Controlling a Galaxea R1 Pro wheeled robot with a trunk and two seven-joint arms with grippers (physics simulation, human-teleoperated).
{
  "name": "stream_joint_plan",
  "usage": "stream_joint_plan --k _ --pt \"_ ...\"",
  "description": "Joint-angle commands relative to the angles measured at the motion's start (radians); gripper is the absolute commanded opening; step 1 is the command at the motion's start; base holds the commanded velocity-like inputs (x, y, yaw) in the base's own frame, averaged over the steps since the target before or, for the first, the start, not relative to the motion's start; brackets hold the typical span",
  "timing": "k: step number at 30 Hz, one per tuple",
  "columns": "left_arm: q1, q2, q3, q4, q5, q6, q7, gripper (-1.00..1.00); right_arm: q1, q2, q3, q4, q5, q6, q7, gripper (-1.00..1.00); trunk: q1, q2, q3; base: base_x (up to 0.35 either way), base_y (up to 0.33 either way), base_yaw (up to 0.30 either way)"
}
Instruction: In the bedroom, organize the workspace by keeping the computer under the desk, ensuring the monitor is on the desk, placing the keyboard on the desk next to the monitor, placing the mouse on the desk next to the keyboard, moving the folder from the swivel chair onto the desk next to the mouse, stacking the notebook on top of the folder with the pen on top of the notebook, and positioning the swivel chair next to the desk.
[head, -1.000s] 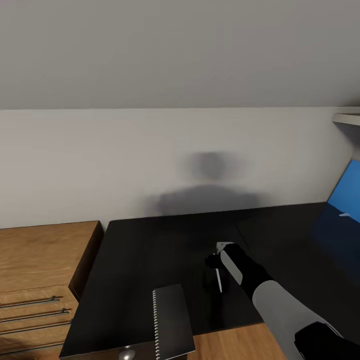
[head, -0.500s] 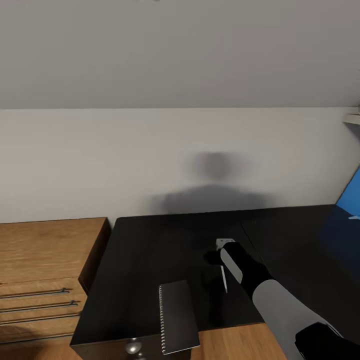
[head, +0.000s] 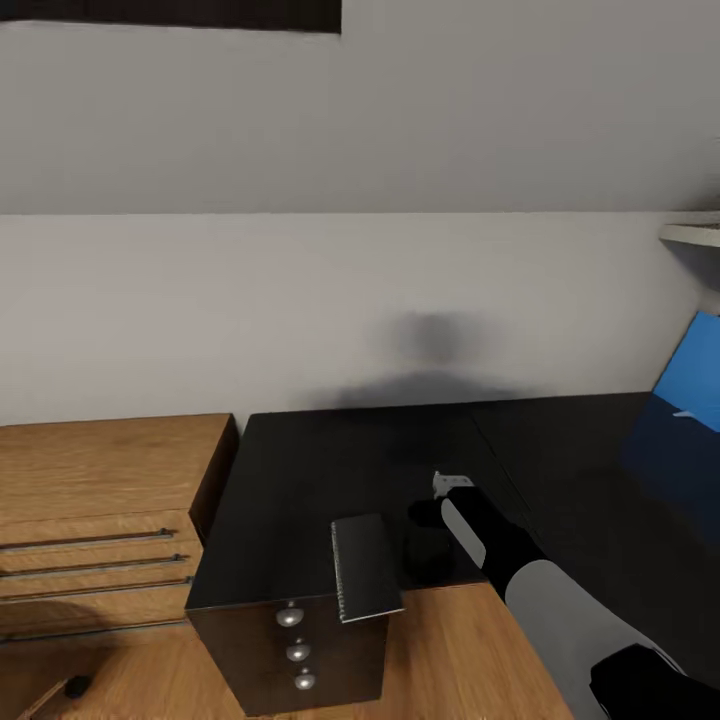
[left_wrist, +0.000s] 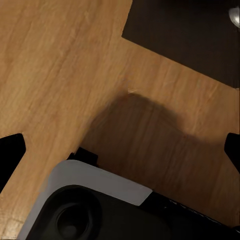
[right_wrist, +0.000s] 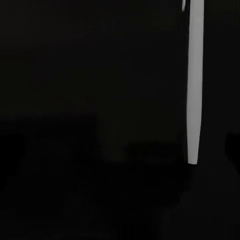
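The glossy black desk (head: 330, 470) stands against the white wall. A grey notebook (head: 365, 568) with a toothed edge lies at the desk's near edge, slightly overhanging. My right gripper (head: 425, 520) hovers over the desktop just right of the notebook. In the right wrist view this gripper (right_wrist: 120, 150) looks open, and a slim white pen (right_wrist: 195, 80) lies on the dark surface near one finger, apart from it. The monitor with its blue screen stands at the far right. The left gripper (left_wrist: 120, 150) hangs open over the wood floor (left_wrist: 60, 60).
A black drawer front with three silver knobs (head: 295, 650) sits under the notebook's corner. Low oak drawers (head: 95, 540) adjoin the desk on the left. A white shelf edge (head: 692, 235) juts in at upper right. A black skylight frame (head: 170, 12) shows at the top.
The whole view has shifted: the desk now sits farther off and lower drawers and floor show. The white pen beside my right forearm is now hidden in the head view.
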Motion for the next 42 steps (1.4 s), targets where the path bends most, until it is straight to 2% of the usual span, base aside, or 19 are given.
stream_joint_plan --k 1,13,32,42 --pt "-0.001 0.0 -0.007 0.001 0.01 -0.003 -0.004 1.0 -0.001 -0.001 0.005 0.0 -0.01 -0.001 -0.009 1.0 -0.001 -0.001 -0.001 -0.333 0.131 0.0" --pt "-0.001 0.0 -0.007 0.001 0.01 -0.003 -0.004 1.0 -0.001 -0.001 0.004 0.019 -0.01 -0.05 -0.009 1.0 -0.001 -0.001 -0.001 -0.334 0.128 0.0" --pt "-0.001 0.0 -0.007 0.001 0.01 -0.003 -0.004 1.0 -0.001 -0.008 0.003 0.031 -0.007 -0.104 -0.015 1.0 -0.001 -0.001 -0.001 -0.331 0.009 0.0" --pt "-0.001 0.0 -0.007 0.001 0.009 -0.003 -0.004 1.0 -0.001 -0.008 0.006 0.067 -0.004 -0.173 -0.013 1.0 -0.001 -0.001 -0.001 -0.119 0.0 0.0"
